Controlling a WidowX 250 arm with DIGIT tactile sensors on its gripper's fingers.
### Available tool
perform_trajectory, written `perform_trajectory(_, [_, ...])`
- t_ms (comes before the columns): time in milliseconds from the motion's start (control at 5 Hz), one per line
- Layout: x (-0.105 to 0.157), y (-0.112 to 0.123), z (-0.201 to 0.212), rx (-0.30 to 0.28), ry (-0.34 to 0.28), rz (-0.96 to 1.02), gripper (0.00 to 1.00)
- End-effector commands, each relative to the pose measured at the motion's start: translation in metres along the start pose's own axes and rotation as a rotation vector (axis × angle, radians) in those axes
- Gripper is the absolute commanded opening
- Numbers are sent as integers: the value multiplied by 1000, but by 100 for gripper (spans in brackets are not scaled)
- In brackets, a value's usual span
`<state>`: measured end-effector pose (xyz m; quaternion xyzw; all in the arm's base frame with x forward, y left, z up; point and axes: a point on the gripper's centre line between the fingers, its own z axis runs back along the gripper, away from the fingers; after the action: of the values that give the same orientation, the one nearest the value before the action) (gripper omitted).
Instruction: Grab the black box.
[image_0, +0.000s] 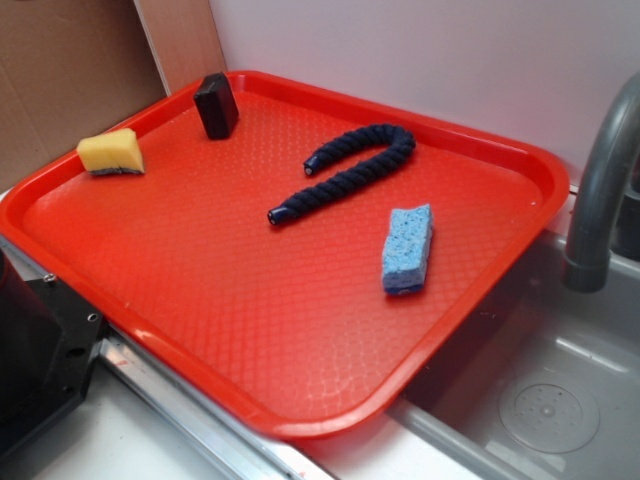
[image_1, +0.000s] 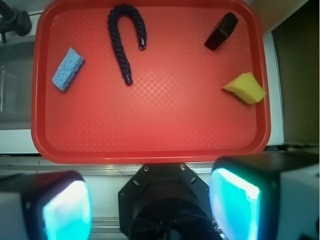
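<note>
Holding black box (image_0: 215, 104), rope (image_0: 350, 170), two sponges: red tray (image_0: 300, 410) | jaws wide apart, empty

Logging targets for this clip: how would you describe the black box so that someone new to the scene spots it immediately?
Start from the red tray beside the sink. At its far corner near the wall stands the black box, next to the yellow sponge. It is the only matte black block there; the navy rope is long and curved, and the blue sponge is pale and porous.
</note>
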<state>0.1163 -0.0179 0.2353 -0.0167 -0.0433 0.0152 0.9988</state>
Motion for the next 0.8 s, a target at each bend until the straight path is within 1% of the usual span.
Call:
perform_trajectory(0, [0, 0, 0, 0, 0, 0, 100])
perform_trajectory(200, [26, 34, -47, 63, -79, 108, 100])
perform_trajectory(400, [69, 56, -70, 52, -251, 145, 100])
perform_trajectory(600, [88, 80, -70, 9, -377, 243, 100])
